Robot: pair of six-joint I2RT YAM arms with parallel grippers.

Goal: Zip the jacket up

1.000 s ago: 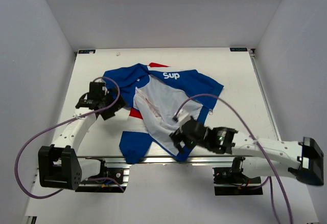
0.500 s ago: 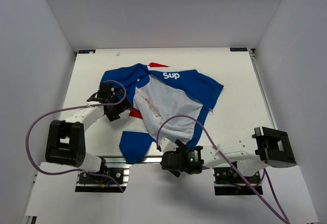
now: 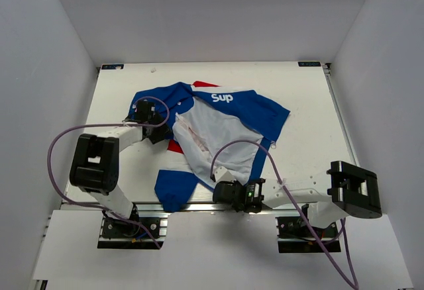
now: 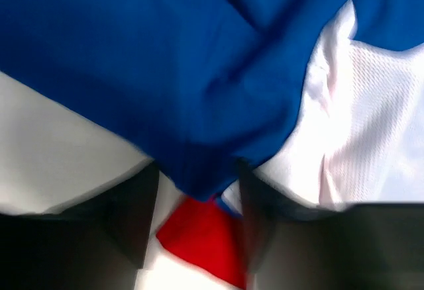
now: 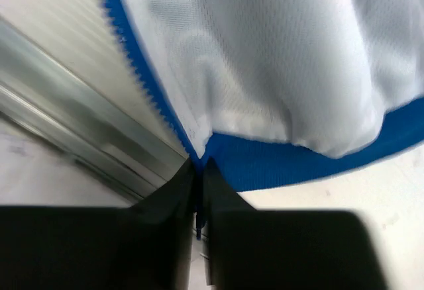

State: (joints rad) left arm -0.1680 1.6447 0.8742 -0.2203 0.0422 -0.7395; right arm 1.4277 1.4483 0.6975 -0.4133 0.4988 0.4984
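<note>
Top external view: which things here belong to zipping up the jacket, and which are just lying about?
Job in hand: the jacket, lying open with its white lining showing; the left hand at a blue fold; the right hand at the bottom zipper corner.
Just there: the table; the purple cables; the aluminium rail.

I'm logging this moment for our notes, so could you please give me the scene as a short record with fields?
Garment: royal-blue zip jacket with red and white panels, lying open, white mesh lining up
Surface: white table
Left gripper: straddles a blue fabric fold at the jacket's side; grip unclear
Right gripper: pinched on the blue zipper edge at the hem
Zip: not yet joined
</note>
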